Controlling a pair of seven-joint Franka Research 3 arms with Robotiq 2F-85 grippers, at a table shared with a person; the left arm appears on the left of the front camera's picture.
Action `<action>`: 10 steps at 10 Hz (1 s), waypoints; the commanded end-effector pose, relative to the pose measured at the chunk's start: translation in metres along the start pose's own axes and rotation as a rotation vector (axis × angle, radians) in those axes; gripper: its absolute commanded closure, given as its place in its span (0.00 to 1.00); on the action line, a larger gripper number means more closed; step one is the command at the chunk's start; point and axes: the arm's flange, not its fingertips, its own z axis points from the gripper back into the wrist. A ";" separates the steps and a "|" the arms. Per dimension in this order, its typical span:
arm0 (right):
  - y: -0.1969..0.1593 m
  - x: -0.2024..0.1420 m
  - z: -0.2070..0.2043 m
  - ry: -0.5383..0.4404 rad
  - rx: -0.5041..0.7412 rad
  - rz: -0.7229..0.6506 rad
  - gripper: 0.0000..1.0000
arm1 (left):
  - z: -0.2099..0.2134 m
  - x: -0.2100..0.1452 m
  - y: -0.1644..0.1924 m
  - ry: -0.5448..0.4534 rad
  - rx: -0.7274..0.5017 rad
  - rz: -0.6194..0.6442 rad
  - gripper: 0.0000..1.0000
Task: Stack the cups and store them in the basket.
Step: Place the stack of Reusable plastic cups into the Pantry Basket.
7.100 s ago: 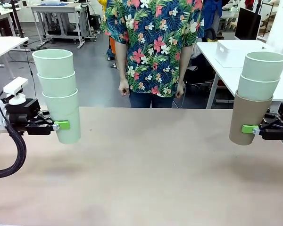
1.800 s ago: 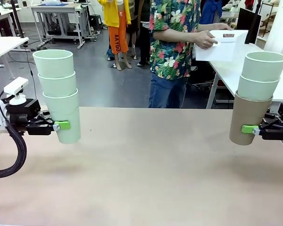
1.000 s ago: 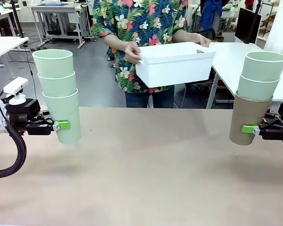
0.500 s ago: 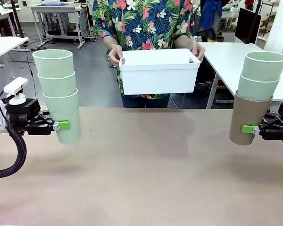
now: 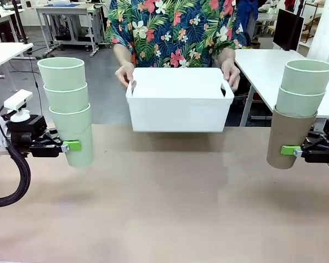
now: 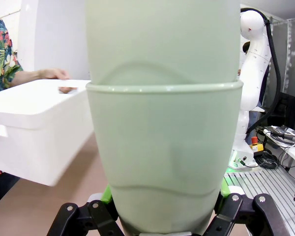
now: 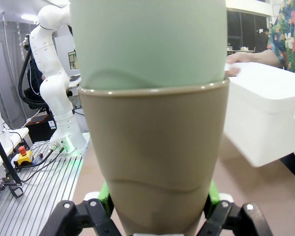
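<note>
Your left jaws are clenched on the bottom cup of a stack of three mint green cups, which stands upright and clear of the desk at its left side. Your right jaws are clenched the same way on a tan-brown cup with two mint green cups nested in it, also upright and off the desk, at the right side. The two stacks are well apart. Between them, across from you, a person in a flowered shirt holds the white basket by its short ends, one hand at one end and the other hand at the opposite end. The basket hangs low over the desk's far edge; in the left wrist view it tilts slightly and looks just clear of the surface. You cannot see into the basket.
</note>
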 end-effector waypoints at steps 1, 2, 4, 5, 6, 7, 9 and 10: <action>-0.001 0.004 0.000 -0.011 -0.013 0.007 0.16 | -0.001 0.004 -0.001 -0.006 -0.003 -0.009 0.15; -0.001 0.004 0.000 -0.011 -0.013 0.007 0.16 | -0.001 0.004 -0.001 -0.006 -0.003 -0.009 0.15; -0.001 0.004 0.000 -0.011 -0.013 0.007 0.16 | -0.001 0.004 -0.001 -0.006 -0.003 -0.009 0.15; -0.001 0.004 0.000 -0.011 -0.013 0.007 0.16 | -0.001 0.004 -0.001 -0.006 -0.003 -0.009 0.15; -0.001 0.004 0.000 -0.011 -0.013 0.007 0.16 | -0.001 0.004 -0.001 -0.006 -0.003 -0.009 0.15; -0.001 0.004 0.000 -0.011 -0.013 0.007 0.16 | -0.001 0.004 -0.001 -0.006 -0.003 -0.009 0.15; -0.001 0.004 0.000 -0.011 -0.013 0.007 0.16 | -0.001 0.004 -0.001 -0.006 -0.003 -0.009 0.15; -0.001 0.004 0.000 -0.011 -0.013 0.007 0.16 | -0.001 0.004 -0.001 -0.006 -0.003 -0.009 0.15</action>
